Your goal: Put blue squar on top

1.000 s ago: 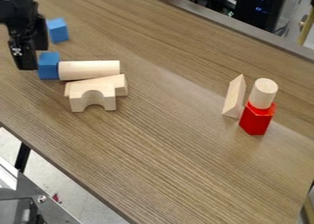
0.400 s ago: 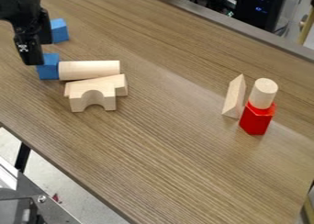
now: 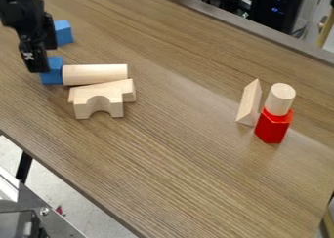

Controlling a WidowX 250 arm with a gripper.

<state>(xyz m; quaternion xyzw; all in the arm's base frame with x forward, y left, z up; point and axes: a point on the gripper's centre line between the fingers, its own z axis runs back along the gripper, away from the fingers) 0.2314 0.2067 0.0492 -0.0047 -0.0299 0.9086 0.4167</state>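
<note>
Brn tbl [image 3: 176, 168] w/ blue cubes [image 3: 55, 75], red/plain blks [image 3: 271, 127]

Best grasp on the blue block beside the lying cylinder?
Come from straight above and, I'd say, pinch the blue block by its near and far side faces. It is box-shaped with flat sides, so those should seat well. Avoid squeezing along the line of the lying cylinder: its end sits right against or very close to the block's side, leaving little or no room there.

wood-grain table [image 3: 182, 168]; pale floor [image 3: 55, 186], lower left; black case [image 3: 271, 22], blue lights [image 3: 277, 9], top right
</note>
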